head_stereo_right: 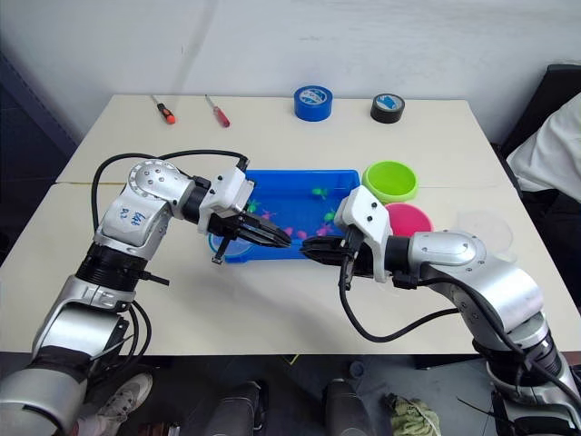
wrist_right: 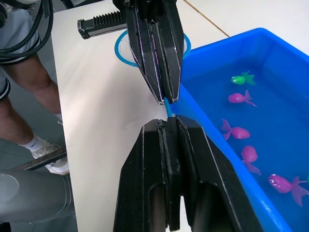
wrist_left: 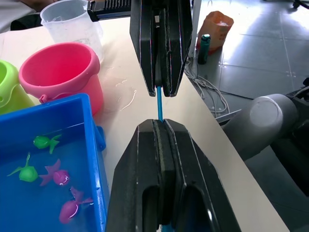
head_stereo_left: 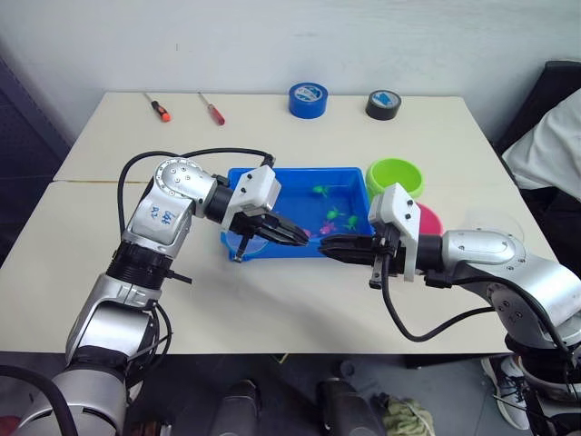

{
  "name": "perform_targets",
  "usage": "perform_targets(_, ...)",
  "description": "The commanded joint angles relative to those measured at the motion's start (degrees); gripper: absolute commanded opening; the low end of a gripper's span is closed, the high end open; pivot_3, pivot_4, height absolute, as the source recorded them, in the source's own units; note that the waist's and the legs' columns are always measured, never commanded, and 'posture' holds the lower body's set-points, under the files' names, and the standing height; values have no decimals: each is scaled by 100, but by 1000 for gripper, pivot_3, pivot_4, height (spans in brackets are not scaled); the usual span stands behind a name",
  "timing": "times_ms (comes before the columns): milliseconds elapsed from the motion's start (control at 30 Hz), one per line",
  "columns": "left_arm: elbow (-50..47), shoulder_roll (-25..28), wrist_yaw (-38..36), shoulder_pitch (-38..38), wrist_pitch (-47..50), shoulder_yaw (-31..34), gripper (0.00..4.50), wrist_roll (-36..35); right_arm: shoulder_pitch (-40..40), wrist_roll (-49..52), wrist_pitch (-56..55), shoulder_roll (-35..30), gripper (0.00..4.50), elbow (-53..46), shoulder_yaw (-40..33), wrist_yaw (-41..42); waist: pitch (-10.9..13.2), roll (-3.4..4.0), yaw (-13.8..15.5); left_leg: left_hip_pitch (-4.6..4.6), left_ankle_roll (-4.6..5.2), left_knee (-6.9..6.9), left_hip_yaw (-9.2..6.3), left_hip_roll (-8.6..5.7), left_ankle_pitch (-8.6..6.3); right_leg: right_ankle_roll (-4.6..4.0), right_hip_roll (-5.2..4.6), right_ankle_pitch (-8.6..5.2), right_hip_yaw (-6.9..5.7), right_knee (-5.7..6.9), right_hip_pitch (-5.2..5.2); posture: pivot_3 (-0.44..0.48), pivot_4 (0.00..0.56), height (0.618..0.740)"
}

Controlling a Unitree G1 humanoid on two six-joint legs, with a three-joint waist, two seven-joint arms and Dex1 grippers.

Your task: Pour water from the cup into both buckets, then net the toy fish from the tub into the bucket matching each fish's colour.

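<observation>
My left gripper [head_stereo_left: 302, 238] is shut on the net's thin blue handle [wrist_left: 159, 104], just in front of the blue tub [head_stereo_left: 290, 171]. The net's blue-rimmed hoop [head_stereo_left: 245, 242] hangs back by that gripper's wrist at the tub's near-left corner. My right gripper [head_stereo_left: 327, 243] meets it tip to tip, shut on the handle's free end. Green fish [head_stereo_left: 331, 215] and pink fish [wrist_left: 60, 178] float in the tub. The lime green bucket [head_stereo_left: 395, 174] and the pink bucket [head_stereo_left: 428, 219] stand to the right of the tub. The clear cup [wrist_left: 72, 24] stands to the right of the pink bucket.
Two red-handled screwdrivers [head_stereo_left: 159, 107] [head_stereo_left: 211, 109], a blue tape roll [head_stereo_left: 309, 98] and a black tape roll [head_stereo_left: 384, 104] lie along the table's far edge. A person in white [head_stereo_left: 554, 150] sits off the table's right side. Bare tabletop lies in front of the tub.
</observation>
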Motion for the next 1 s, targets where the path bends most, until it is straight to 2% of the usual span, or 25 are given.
perform_targets(33,62,131,188,-106,-139,56,918,277,-60,31,-90,-68,0,-122,-148,70,0,0,-6,0,0,1,0,0,0,0,0,0,0,1,0,0,150,734)
perform_targets(100,-65,200,205,-18,-2,172,1820,183,-42,7,-141,-87,0,-108,-152,108,0,0,-5,1,0,1,1,0,0,0,1,0,1,4,-1,0,150,734)
perform_targets(200,-51,225,647,-49,-140,581,3252,106,1,-17,-175,-125,0,-105,-190,133,0,0,-1,0,0,2,0,1,0,0,-2,0,0,5,-1,0,150,734)
perform_targets(233,-47,425,673,-84,62,810,3583,-9,28,-17,-188,-150,0,-104,-220,147,0,0,-5,-1,0,4,-1,2,0,0,-9,0,1,5,-1,0,150,734)
perform_targets(367,-228,1176,527,-29,850,1341,3583,-395,129,-30,-269,-248,0,-98,-294,200,0,0,-62,0,0,1,0,10,0,0,-8,0,4,12,-8,0,150,734)
perform_targets(533,-232,2014,718,87,1658,2019,3583,-678,146,-155,-395,-318,0,28,-365,243,0,0,-23,3,-1,2,-4,8,0,-3,-8,-3,-2,20,-7,0,150,734)
perform_targets(700,-399,2707,719,952,1724,2499,3583,-719,16,-713,-878,-440,0,442,-425,159,1,1,-38,5,-1,0,1,3,0,-3,-18,-4,3,18,-6,0,150,734)
perform_targets(900,-1331,2778,1086,2450,1832,2972,3583,-879,-322,-1953,-1954,-570,0,1299,-118,55,2,2,-22,5,-2,-5,1,6,0,-5,-24,-5,3,16,-8,0,150,734)
perform_targets(1000,-1680,2716,1302,2793,1834,2991,3583,-921,-430,-2457,-2427,-620,0,1621,62,111,2,2,-5,5,-3,-11,0,6,-1,-6,-27,-5,1,11,-8,0,150,734)
